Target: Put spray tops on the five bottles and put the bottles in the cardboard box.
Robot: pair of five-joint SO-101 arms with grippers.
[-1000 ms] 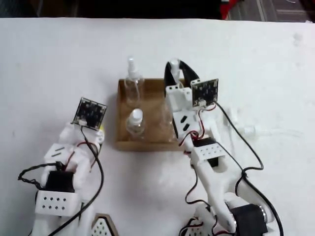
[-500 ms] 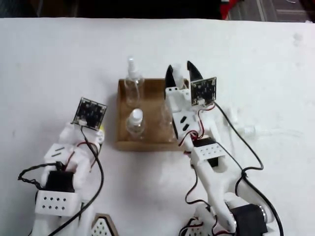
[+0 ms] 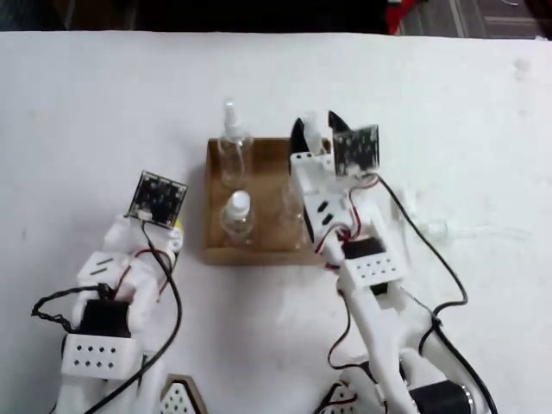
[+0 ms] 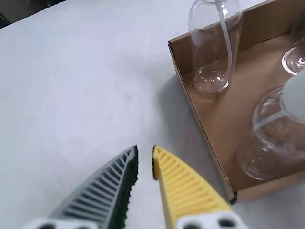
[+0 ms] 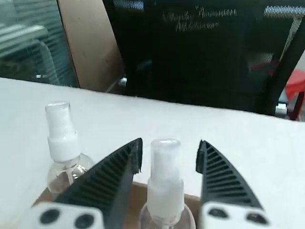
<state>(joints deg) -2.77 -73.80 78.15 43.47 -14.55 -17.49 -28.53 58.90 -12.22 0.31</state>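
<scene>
Clear thin plastic, the capped spray bottle [image 5: 165, 193] standing in the cardboard box [image 3: 208, 203] looks light, slippery and easy to tip (best taken at the white neck). The right gripper [image 5: 169, 145] is open around its top and holds nothing. A second bottle [image 3: 233, 147] stands close beside. The left gripper [image 4: 145, 152], almost closed and empty, rests outside the box.

The left arm [image 3: 110, 280] and the right arm [image 3: 369, 272] were white, with black motors and black and red cables; the left gripper [image 4: 145, 160] had one grey and one yellow ribbed finger; the right gripper [image 5: 169, 152] had black ones.
</scene>
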